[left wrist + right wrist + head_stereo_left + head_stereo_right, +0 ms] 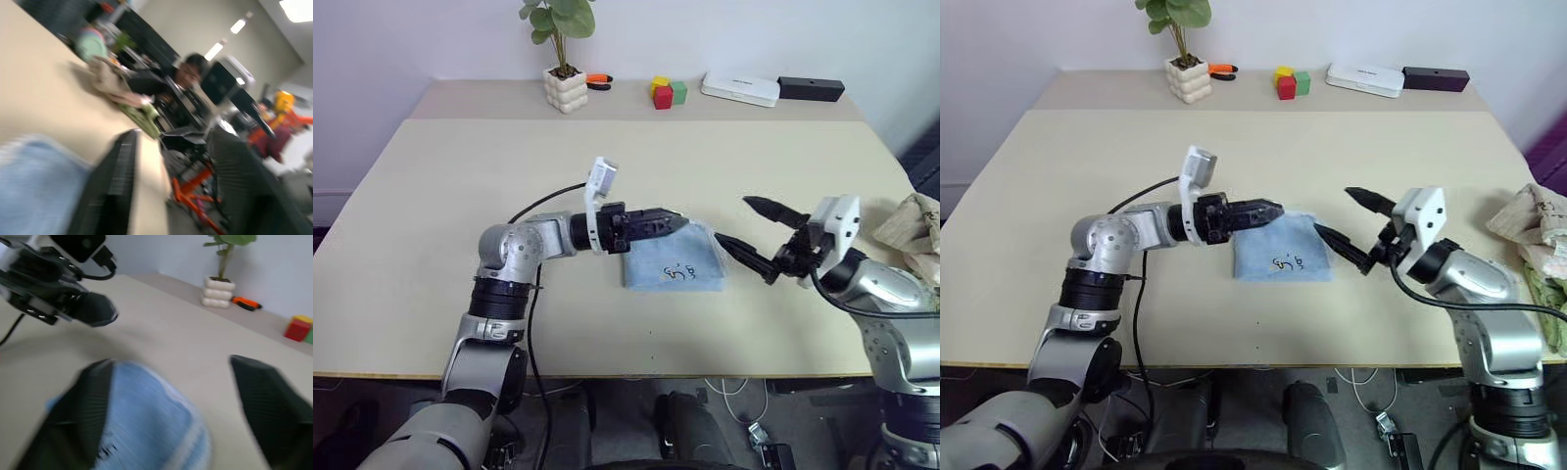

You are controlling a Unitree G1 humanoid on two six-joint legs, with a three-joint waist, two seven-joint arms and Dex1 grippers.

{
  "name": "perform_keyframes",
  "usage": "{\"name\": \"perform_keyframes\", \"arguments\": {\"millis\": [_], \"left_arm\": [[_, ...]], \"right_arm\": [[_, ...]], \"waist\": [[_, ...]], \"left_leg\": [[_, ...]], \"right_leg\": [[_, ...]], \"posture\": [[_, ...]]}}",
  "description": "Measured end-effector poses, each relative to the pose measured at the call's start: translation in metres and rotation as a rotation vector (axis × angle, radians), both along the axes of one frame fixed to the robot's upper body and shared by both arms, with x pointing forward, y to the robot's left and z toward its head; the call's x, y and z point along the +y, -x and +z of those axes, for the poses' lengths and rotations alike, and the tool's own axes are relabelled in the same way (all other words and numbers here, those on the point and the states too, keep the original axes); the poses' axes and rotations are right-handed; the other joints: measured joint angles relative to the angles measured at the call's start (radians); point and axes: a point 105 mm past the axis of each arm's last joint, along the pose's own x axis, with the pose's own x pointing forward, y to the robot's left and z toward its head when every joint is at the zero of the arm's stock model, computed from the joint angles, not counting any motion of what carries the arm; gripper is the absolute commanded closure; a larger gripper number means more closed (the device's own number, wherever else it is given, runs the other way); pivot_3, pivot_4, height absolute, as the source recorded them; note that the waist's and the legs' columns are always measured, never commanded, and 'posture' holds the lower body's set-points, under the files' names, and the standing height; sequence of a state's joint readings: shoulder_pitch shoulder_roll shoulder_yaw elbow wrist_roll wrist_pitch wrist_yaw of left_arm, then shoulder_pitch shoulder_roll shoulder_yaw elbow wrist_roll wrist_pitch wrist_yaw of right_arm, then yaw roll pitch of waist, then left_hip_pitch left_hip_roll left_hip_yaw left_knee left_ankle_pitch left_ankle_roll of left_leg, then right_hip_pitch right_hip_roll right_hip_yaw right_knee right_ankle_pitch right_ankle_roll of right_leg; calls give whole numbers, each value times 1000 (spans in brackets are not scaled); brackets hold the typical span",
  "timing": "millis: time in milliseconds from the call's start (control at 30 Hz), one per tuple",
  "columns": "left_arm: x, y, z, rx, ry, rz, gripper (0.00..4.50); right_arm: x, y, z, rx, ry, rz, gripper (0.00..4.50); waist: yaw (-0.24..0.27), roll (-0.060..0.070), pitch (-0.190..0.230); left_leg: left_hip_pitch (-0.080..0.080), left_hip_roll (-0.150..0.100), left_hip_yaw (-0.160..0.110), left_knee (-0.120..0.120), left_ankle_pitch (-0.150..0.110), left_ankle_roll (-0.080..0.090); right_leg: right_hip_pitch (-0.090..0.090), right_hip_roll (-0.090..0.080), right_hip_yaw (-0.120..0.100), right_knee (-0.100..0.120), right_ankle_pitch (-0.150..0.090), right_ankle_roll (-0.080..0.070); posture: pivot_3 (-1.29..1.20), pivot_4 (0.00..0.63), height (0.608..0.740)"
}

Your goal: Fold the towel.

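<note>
The towel (674,264) lies on the table (460,196) as a small, light blue folded rectangle, with a dark embroidered mark on top. My left gripper (679,222) points right over the towel's far left corner. Its fingers (115,181) stand a little apart with nothing between them. My right gripper (734,221) hangs wide open by the towel's right edge, one fingertip over that edge, and it holds nothing. In the right wrist view the towel (146,421) lies between the spread fingers (83,406), with the left gripper (100,313) beyond it.
A crumpled beige patterned cloth (913,230) lies at the table's right edge. Along the far shelf stand a potted plant (565,83), an orange tool (598,80), coloured blocks (668,92), a white box (740,89) and a black box (811,88).
</note>
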State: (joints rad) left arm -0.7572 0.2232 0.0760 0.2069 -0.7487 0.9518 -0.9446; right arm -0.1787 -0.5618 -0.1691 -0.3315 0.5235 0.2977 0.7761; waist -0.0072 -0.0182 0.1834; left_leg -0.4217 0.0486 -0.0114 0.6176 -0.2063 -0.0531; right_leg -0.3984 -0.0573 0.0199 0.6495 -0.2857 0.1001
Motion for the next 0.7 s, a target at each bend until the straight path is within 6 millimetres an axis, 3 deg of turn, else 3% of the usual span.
{"name": "perform_keyframes", "arguments": {"millis": [33,133,233,400,533,700], "left_arm": [[6,-8,-3,-2,-6,62,4398],[12,-18,-15,7,-19,149,4500],[7,-21,-26,12,-30,189,4500],[-10,-33,-53,-6,-120,294,4500],[-21,-38,-65,-21,-167,355,4500],[-30,-29,-84,-25,-214,341,4500]], "right_arm": [[6,-3,2,-10,-23,-3,2834],[20,-11,7,-39,-71,-24,4360],[31,-21,1,-36,-98,-68,4437],[45,-44,-31,23,-71,-213,4437],[45,-56,-51,86,-114,-332,4437],[37,-59,-73,135,-105,-410,4437]], "waist": [[-2,0,0],[-3,0,0],[1,0,0],[-1,0,0],[-3,0,0],[-3,0,0]], "left_leg": [[0,0,0,0,0,0],[0,0,0,-1,0,0],[0,0,0,0,0,0],[-1,0,0,2,0,0],[-1,0,0,1,0,0],[-1,0,0,1,0,0]], "right_leg": [[0,0,0,0,0,0],[0,0,0,0,0,0],[0,0,0,0,1,1],[0,0,0,1,1,2],[-1,0,0,1,1,2],[0,0,0,1,1,2]], "posture": [[0,150,740],[0,150,740],[0,150,740],[0,150,740],[0,150,740],[0,150,740]]}}
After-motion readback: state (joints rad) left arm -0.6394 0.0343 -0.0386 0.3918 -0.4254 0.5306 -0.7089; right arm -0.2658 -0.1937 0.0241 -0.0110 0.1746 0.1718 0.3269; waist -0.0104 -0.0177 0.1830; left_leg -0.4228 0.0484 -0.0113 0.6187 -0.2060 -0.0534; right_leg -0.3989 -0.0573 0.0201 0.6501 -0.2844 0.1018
